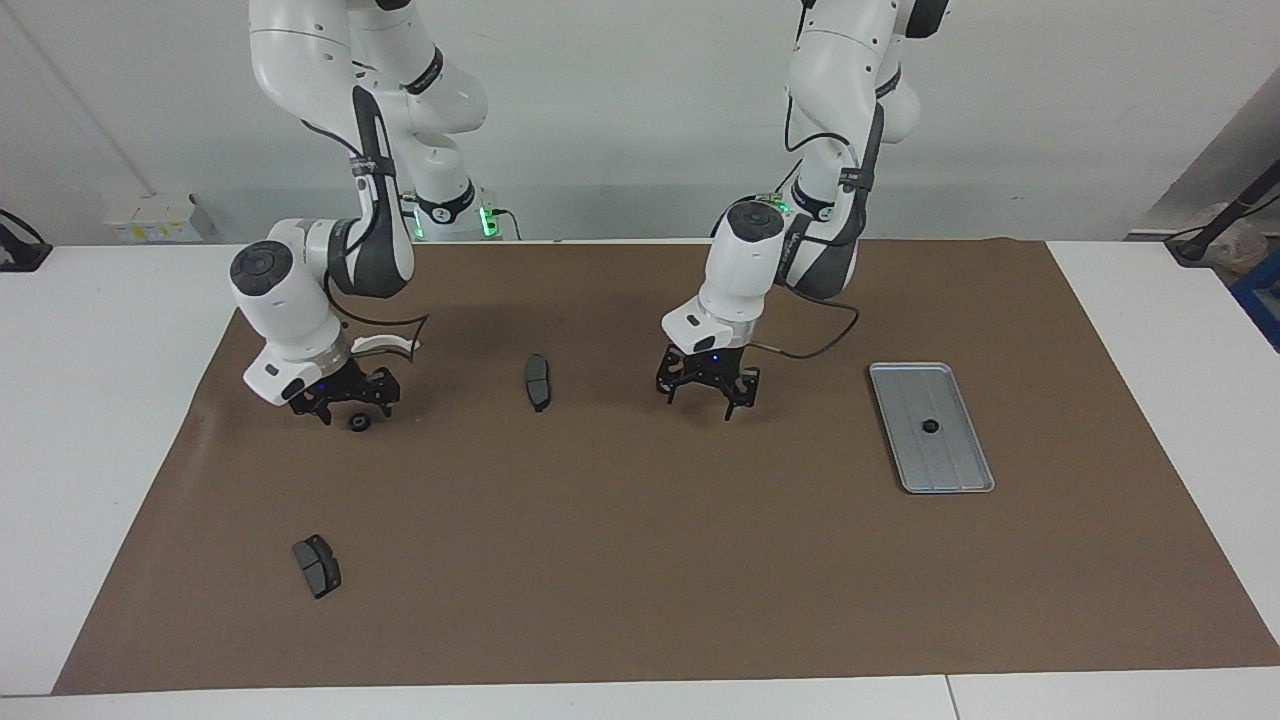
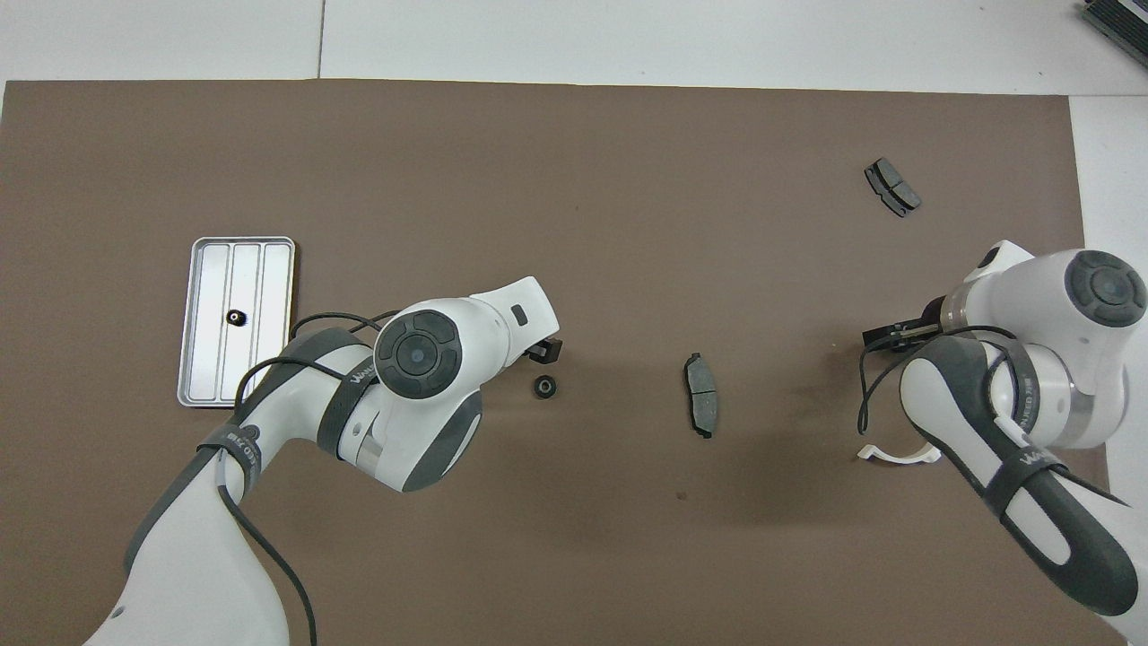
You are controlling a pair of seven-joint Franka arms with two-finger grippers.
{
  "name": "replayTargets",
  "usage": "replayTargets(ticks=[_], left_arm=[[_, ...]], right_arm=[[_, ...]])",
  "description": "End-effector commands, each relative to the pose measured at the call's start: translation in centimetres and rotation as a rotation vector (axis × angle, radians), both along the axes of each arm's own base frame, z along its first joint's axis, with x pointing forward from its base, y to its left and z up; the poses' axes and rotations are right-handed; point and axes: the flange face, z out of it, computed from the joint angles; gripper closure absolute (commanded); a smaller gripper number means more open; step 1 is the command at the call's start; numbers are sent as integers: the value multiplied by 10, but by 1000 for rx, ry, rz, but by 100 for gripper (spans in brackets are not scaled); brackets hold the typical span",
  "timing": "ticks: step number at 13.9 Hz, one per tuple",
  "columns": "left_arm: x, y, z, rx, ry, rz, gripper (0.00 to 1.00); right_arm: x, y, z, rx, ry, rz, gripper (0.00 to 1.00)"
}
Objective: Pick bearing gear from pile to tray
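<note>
L gripper (image 1: 700,398) hangs fingers apart over a loose gear (image 2: 543,387) mid-mat; R gripper (image 1: 347,405) apart too, just by another gear (image 1: 357,423). One gear (image 1: 929,426) already in tray (image 1: 975,480). You're at approach: centre, drop, then close.

The silvery grooved tray (image 1: 950,470) lies flat toward the left arm's end with one small black gear (image 1: 929,426) in it, two more gears (image 2: 543,387) (image 1: 358,423) lying loose on the brown mat

Bright even overhead light; soft faint shadows under arms on brown mat (image 1: 640,560); sharp focus throughout.
</note>
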Motion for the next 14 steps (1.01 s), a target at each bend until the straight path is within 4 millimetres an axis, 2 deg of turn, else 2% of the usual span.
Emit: replayTargets(ticks=[1,5,8,11,14], left_arm=[[-12,-6,-3,31,9,-88,8],[-33,-22,-8,71,57,-162,21],[-42,-25,-15,84,72,-185,26],[-47,-25,-20,89,79,-192,31],[-57,-33,-23,93,83,-210,36]], right_arm=[[1,-8,-11,24,-7,-17,10],[0,-8,-11,26,-6,-12,28],[0,-8,-12,26,-2,-10,63],[-1,-9,-12,28,3,-13,82],[4,-1,1,53,13,-26,90]])
